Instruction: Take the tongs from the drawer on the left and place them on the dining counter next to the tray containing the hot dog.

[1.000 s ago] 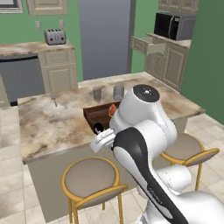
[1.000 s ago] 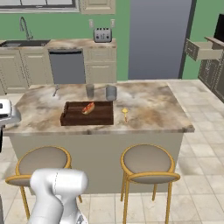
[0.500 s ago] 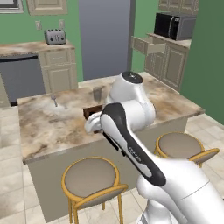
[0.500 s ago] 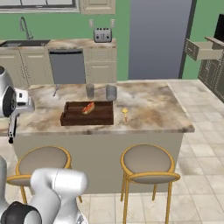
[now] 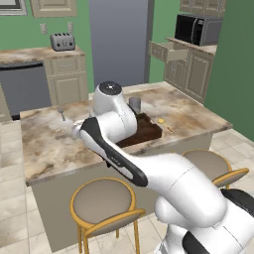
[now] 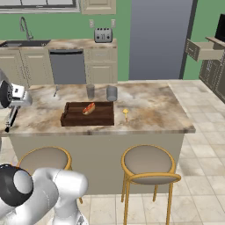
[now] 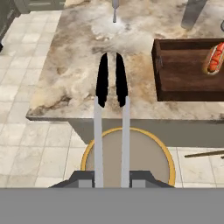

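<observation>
Marble surface (image 5: 49, 144) runs across the left base view, with the arm folded over its middle: the elbow is bent sharply and the wrist hangs left of the tray (image 5: 149, 131), the elbow hiding only the tray's left part. A cup (image 5: 134, 104) stands at the tray's 12 o'clock, a small yellow item (image 5: 161, 120) at its 3 o'clock. The drawer (image 5: 167, 51) hangs open at the far worktop.

From the right base view, the gripper (image 6: 9, 121) hangs at the surface's 9 o'clock edge with the tongs (image 6: 10, 119) pointing down from it, well apart from the tray (image 6: 88, 118). The hot dog (image 6: 88, 108) lies in the tray, and two cups stand at its 12 o'clock.

Looking along the gripper (image 7: 112, 177) in the hand view, its fingers are clamped on the tongs (image 7: 111, 109), whose black tips hover over the surface near its edge, above a stool (image 7: 131, 157). The tray (image 7: 188, 72) lies at 2 o'clock of the tips, and a small utensil (image 7: 115, 9) at 12 o'clock.

Risk, as I judge it: released here, the tongs could tip off the edge onto the stool, because only their tips reach over the marble. Carrying them toward the tray too low could knock its near wall.
</observation>
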Motion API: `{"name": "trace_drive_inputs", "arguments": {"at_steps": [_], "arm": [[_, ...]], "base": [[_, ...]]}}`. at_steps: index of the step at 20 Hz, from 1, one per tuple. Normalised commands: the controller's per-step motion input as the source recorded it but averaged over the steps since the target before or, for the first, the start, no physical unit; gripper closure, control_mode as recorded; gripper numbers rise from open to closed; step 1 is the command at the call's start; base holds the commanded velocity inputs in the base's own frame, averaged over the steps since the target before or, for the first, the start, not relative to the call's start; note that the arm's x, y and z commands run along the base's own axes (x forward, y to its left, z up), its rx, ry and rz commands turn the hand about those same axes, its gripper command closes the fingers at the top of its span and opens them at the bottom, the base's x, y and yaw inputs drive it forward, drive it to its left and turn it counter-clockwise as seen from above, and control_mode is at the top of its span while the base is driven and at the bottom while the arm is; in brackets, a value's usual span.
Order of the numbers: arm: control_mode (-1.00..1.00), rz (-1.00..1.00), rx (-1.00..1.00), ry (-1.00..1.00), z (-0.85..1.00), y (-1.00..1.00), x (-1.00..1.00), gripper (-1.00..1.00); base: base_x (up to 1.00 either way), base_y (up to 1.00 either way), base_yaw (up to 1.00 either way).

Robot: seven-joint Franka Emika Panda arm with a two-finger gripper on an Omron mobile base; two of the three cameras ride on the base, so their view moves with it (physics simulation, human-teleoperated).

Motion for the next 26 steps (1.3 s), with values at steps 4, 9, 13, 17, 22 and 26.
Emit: {"name": "trace_drive_inputs", "arguments": {"at_steps": [4, 9, 13, 17, 22, 26], "arm": [[-1.0, -0.35, 0.0, 0.0, -0.22, 0.07, 0.62, 1.0], [-1.0, -0.1, 0.02, 0.01, -0.05, -0.06, 0.23, 1.0], [-1.0, 0.0, 0.0, 0.02, -0.07, 0.0, 0.16, 1.0], [-1.0, 0.1, 0.04, 0.1, -0.22, -0.05, 0.33, 1.0], [-1.0, 0.2, 0.08, 0.11, -0.18, -0.2, 0.37, 1.0], [-1.0, 0.0, 0.0, 0.01, -0.01, 0.02, 0.05, 1.0]], "base": [[0.0, 0.0, 0.0], [0.0, 0.0, 0.0], [0.0, 0.0, 0.0], [0.0, 0.0, 0.0], [0.0, 0.0, 0.0], [0.0, 0.0, 0.0]]}}
